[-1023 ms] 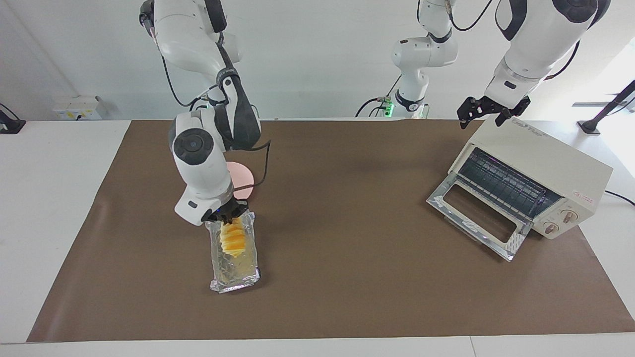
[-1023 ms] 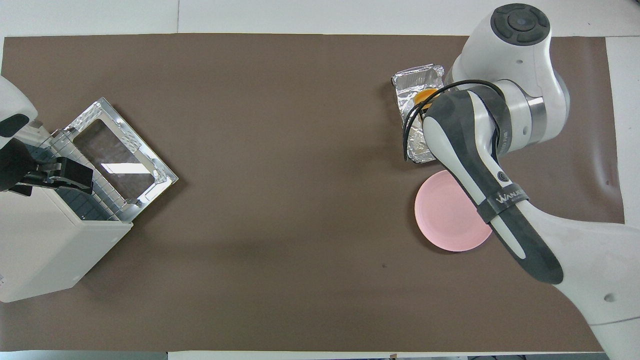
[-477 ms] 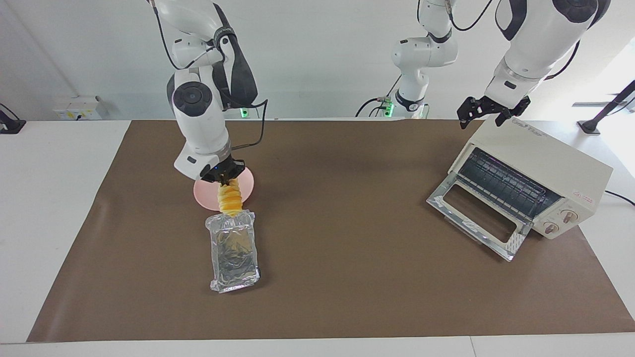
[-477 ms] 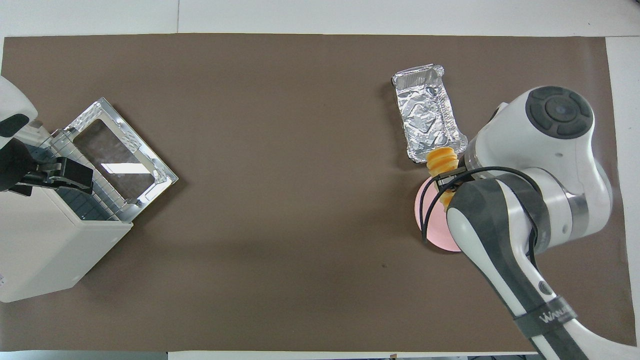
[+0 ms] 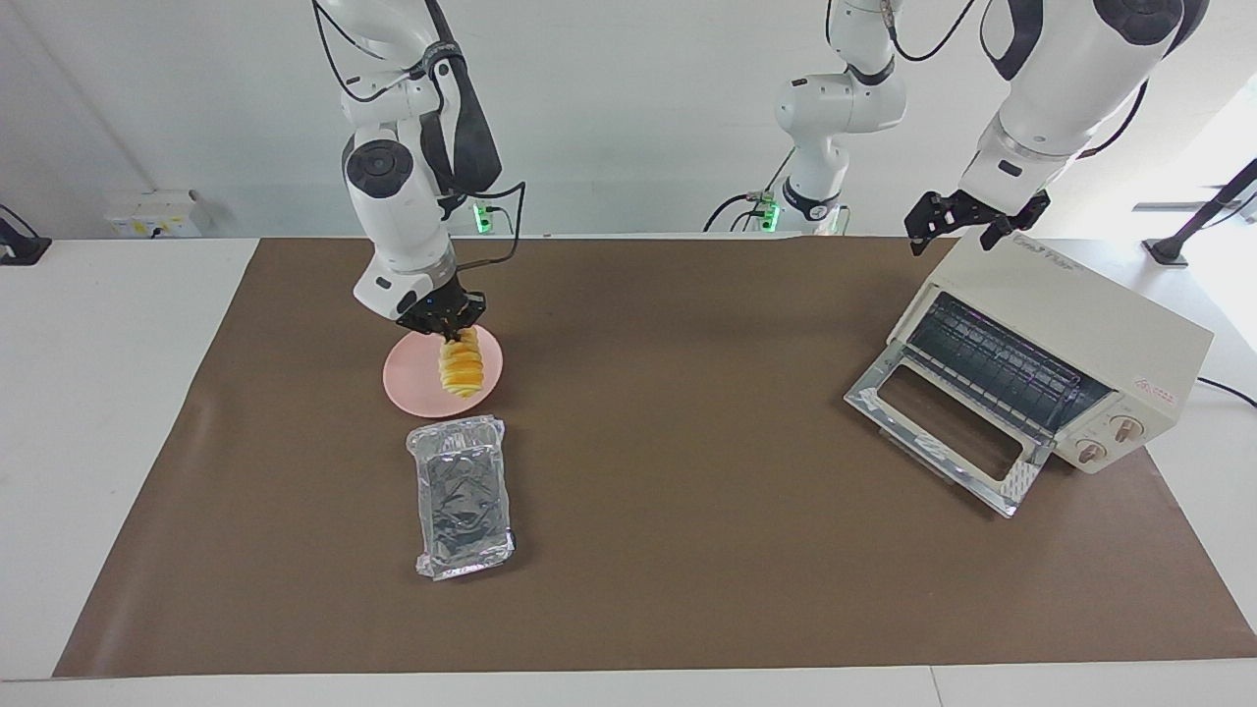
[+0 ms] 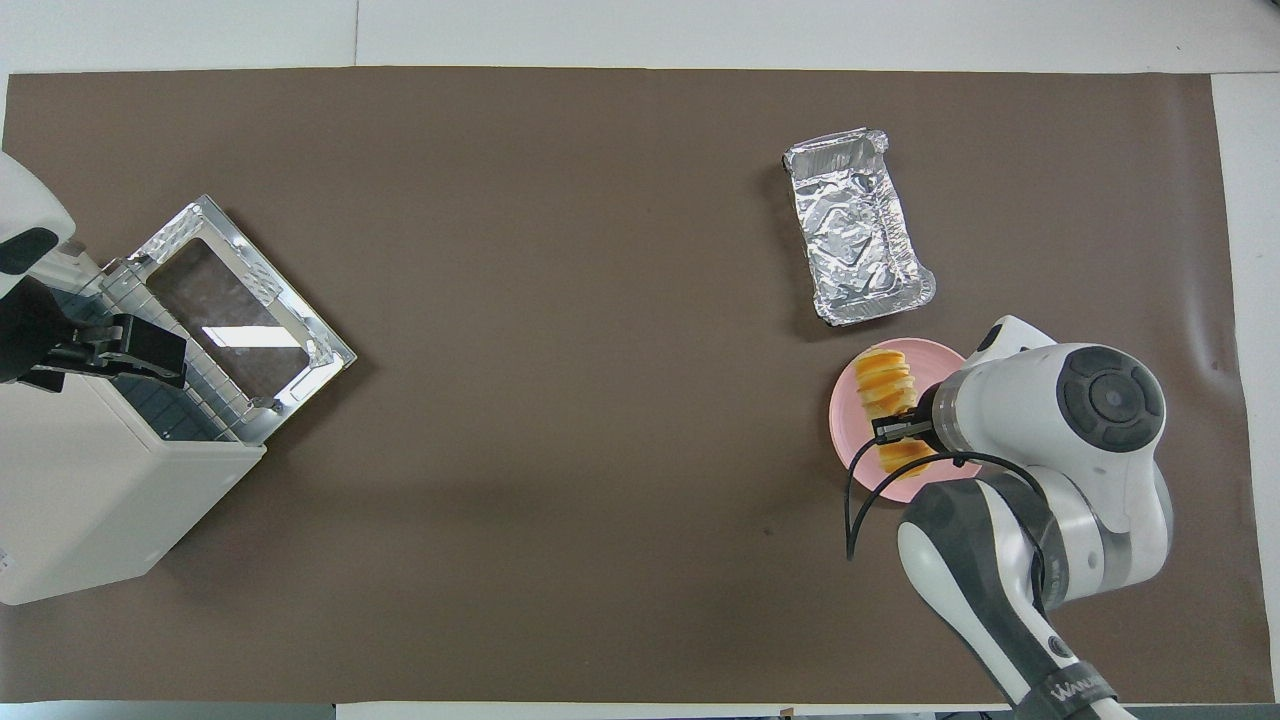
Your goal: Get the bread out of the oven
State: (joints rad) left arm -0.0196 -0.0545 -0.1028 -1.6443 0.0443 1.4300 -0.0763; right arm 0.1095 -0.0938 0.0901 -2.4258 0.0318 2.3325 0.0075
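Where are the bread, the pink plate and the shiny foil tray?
bread (image 5: 461, 364), facing view, middle of the ridged loaf.
pink plate (image 5: 405, 378), facing view, bare part by the rim.
foil tray (image 6: 855, 238), overhead view, crinkled floor.

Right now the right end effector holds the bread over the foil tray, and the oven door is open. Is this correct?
Not quite. The right end effector holds the bread over the pink plate, not the foil tray, which lies bare, farther from the robots; the overhead view shows this clearly. The oven door is indeed open.
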